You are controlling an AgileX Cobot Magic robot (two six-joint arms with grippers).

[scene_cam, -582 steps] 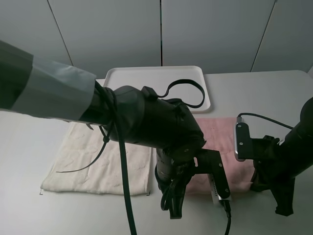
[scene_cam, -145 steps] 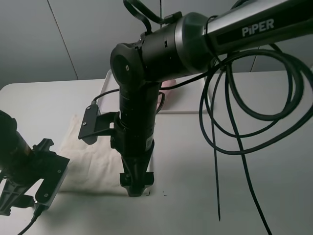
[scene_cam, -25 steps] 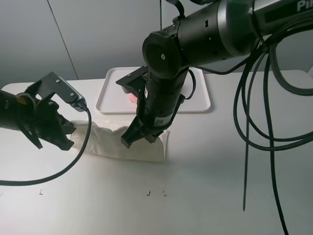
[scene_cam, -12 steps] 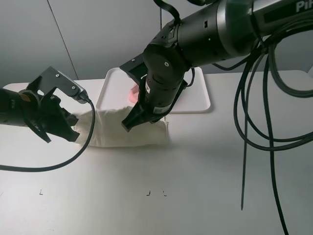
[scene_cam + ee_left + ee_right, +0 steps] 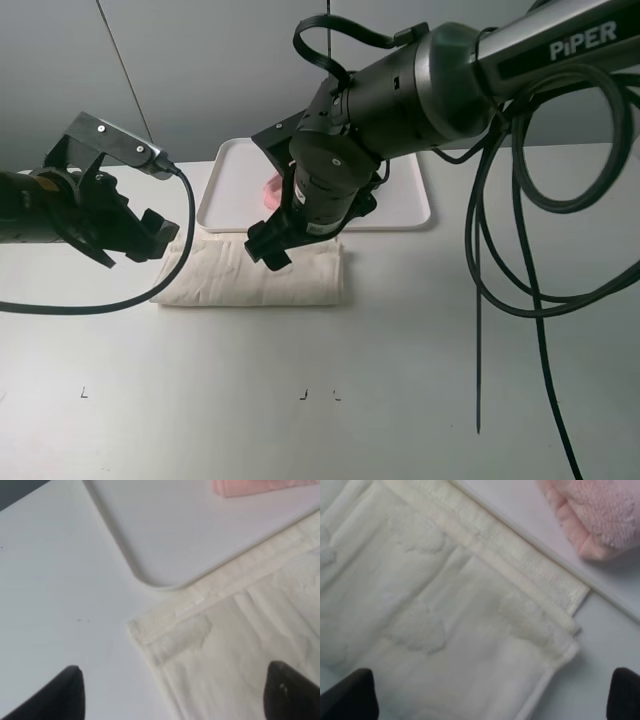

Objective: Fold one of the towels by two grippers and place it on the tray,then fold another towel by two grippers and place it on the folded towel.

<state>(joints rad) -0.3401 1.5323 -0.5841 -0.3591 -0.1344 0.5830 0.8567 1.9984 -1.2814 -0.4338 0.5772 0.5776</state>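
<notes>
Since the left hand (image 5: 150,238) and the right hand (image 5: 268,252) both hang spread wide with nothing between the fingers, the cream towel (image 5: 300,280) lies free on the desk (image 5: 400,390).

In the exterior view it's a once-folded strip, long axis 9-to-3. The left hand sits just above its 9 o'clock end. The right hand is over the strip, a bit to the 3 side of middle, near the 12 o'clock edge. So the 3 o'clock end is uncovered, and the right hand is the nearer one for it.

My read: the next fold runs along that axis, end onto end.

The tray (image 5: 400,205) sits at 12, rim just beside the towel edge, maybe touching. The pink towel (image 5: 270,190) lies on it, only partly in view. Open desk at 6 and 3, plenty of room. A cable (image 5: 478,330) hangs at 3.
</notes>
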